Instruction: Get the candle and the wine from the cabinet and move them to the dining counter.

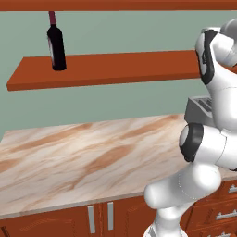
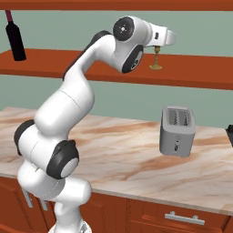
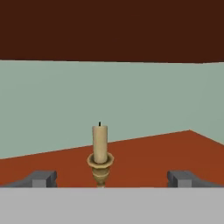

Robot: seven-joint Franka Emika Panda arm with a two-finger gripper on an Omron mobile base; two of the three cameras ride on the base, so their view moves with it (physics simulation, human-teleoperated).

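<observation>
Grey-green wall and reddish-brown cabinet [image 1: 115, 69] planks are recorded across the upper left base view; the wine [image 1: 56, 44] is listed upright at upper left.

Right base view: the candle [image 2: 156, 58] is noted upper centre on the shelf, just beyond the arm's hand; a toaster [image 2: 177, 131] is noted on the marbled counter [image 2: 123, 150] below.

Hand view: the gripper [image 3: 112, 179] is shown released, fingers spread wide at lower left and lower right, the candle [image 3: 100, 153] centred between and beyond them, untouched.

Risk judged: the slim holder may be tipped if it is bumped on approach.
</observation>
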